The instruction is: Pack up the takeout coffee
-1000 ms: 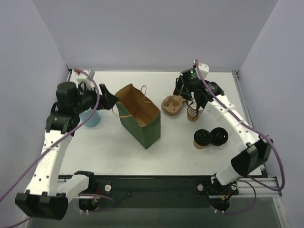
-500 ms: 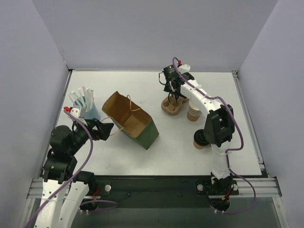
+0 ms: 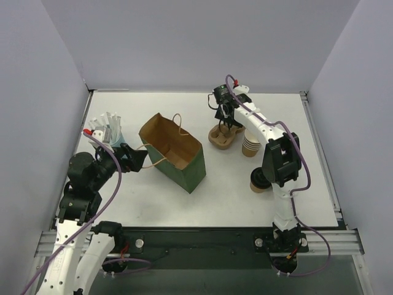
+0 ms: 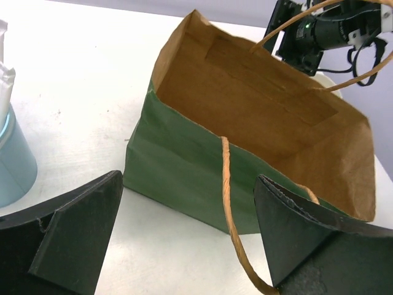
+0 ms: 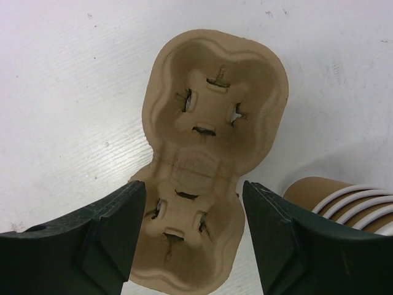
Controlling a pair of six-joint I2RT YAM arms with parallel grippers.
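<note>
Brown coffee cup (image 3: 256,184), right of the green bag (image 3: 184,169), seems to stand upright, half hidden. Left gripper (image 4: 189,184) gapes wide; right gripper (image 5: 191,209) is open over the tray (image 5: 215,92). The green bag has turned since before.

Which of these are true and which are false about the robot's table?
1. The green paper bag stands open. True.
2. The cup carrier is inside the bag. False: it lies on the table beside the stack of cups, under the right tool.
3. The carrier's holes are empty. True.
4. The left tool is shut on the bag's handle. False: it is wide open around the handle.
5. The takeout coffee is in the bag. False: it stands on the table next to the right arm.
</note>
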